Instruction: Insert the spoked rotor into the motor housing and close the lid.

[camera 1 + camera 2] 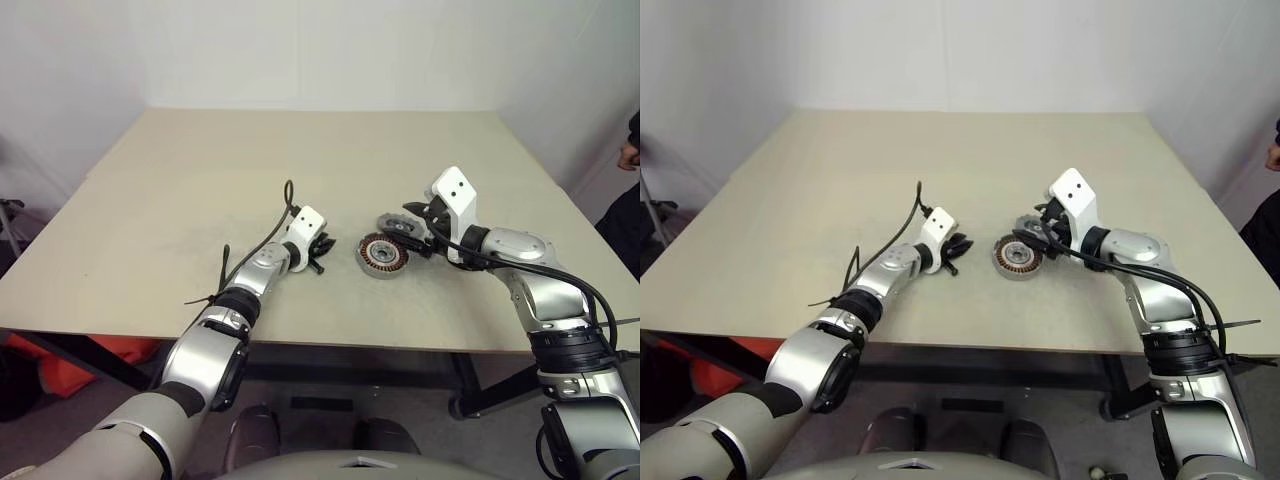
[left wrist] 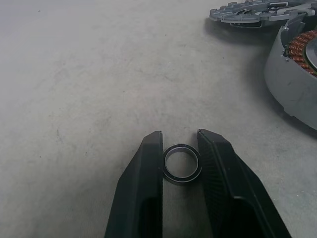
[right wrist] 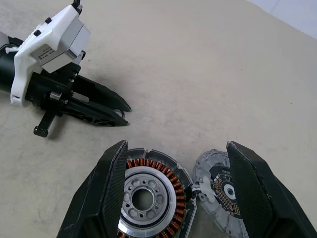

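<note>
Beige table | left claw pinching small ring | right claw open above motor housing

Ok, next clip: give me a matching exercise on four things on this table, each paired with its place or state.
1. small ring
2. motor housing
3. lid
4. right pincer

A. copper windings facing up
B. open, over the two round parts
C. between the left pincer's fingers, on the table
D. grey with a notched edge, beside the wound disc

Pairs: 1-C, 2-A, 3-D, 4-B
</note>
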{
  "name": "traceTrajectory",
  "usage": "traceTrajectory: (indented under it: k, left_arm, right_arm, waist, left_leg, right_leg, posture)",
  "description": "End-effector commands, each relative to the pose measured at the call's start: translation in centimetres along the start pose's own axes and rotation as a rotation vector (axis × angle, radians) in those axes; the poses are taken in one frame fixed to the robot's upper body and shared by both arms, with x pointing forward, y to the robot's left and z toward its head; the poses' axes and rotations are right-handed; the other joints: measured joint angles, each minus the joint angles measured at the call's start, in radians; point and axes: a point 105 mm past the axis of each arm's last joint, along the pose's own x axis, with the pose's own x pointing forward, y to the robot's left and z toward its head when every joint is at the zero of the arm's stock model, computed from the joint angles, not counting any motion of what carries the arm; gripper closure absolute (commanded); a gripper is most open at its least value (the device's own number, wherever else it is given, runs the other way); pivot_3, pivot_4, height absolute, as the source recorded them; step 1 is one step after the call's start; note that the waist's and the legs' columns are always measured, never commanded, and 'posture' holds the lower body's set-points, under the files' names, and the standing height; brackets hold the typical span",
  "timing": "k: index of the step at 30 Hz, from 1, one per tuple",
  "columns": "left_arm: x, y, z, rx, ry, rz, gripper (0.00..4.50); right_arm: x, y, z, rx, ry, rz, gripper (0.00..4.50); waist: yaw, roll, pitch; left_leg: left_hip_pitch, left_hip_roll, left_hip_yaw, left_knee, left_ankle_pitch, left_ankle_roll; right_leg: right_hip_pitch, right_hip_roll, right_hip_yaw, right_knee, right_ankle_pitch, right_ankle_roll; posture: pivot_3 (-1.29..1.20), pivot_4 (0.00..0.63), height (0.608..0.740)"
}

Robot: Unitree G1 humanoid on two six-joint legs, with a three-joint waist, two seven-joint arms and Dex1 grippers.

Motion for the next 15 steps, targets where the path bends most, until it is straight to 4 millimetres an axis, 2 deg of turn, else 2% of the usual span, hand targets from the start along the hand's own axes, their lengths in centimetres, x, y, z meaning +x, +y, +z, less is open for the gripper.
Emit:
traceTrajectory:
  k: [1, 9, 15]
  left_arm:
    - [-0.3, 0.6, 0.2, 0.012, -0.010, 0.024, 3.80]
    - [-1.0, 1.5, 3.7, -0.102, -0.161, -0.037, 3.80]
    - [-4.3, 4.1, 4.8, -0.172, -0.200, -0.109, 3.80]
  right_arm:
    - [-0.1, -0.3, 1.6, -0.049, -0.042, -0.010, 0.88]
    - [-0.1, 0.2, 1.7, -0.061, -0.045, -0.004, 0.88]
    - [0.4, 1.7, 1.1, -0.034, -0.066, -0.012, 0.88]
  waist:
    - [0.000, 0.000, 0.000]
    - [0.000, -0.001, 0.001]
    - [-0.001, -0.001, 0.001]
  left_leg:
    - [0.000, 0.000, 0.000, 0.000, 0.000, 0.000]
    - [-0.004, 0.000, 0.001, -0.002, 0.000, 0.000]
    - [-0.003, 0.000, 0.003, -0.012, 0.000, 0.000]
  right_leg:
    - [0.000, 0.000, 0.000, 0.000, 0.000, 0.000]
    - [-0.005, 0.000, 0.000, -0.001, 0.002, -0.003]
    - [-0.008, 0.000, 0.000, -0.002, 0.000, -0.010]
  posture:
    - [0.00, 0.000, 0.740]
    - [0.00, 0.000, 0.740]
    - [0.00, 0.000, 0.740]
